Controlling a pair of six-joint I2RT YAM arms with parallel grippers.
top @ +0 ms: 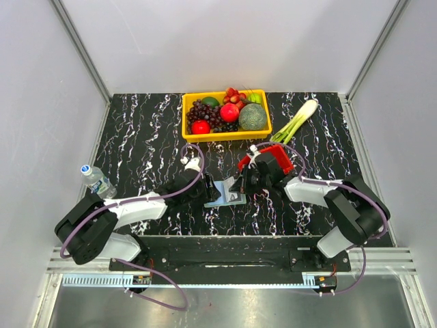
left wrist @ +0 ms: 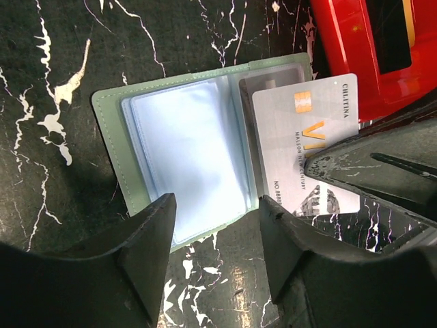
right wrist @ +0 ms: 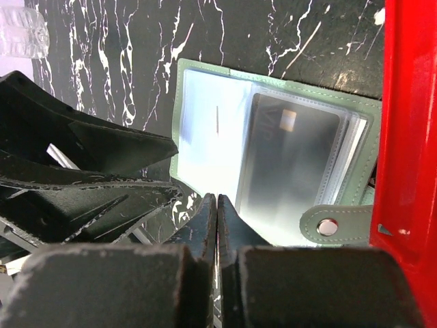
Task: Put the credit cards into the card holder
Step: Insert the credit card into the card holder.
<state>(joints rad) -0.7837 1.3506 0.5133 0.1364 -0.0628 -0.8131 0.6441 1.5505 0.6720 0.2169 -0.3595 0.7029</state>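
Observation:
The card holder (top: 227, 194) lies open on the black marble table between both arms, a grey-green pouch (left wrist: 109, 130) with clear sleeves and a snap tab (right wrist: 328, 226). One whitish credit card (left wrist: 300, 130) is held up on edge above the holder. My right gripper (right wrist: 217, 205) is shut, the whitish card pinched between its fingertips. My left gripper (left wrist: 215, 229) is open and straddles the holder's near edge.
A red mesh basket (top: 274, 156) stands right behind the holder, close to my right gripper (top: 242, 183). A yellow tray (top: 186, 116) of fruit sits at the back, a leek (top: 295, 121) to its right, a water bottle (top: 97, 180) at the left edge.

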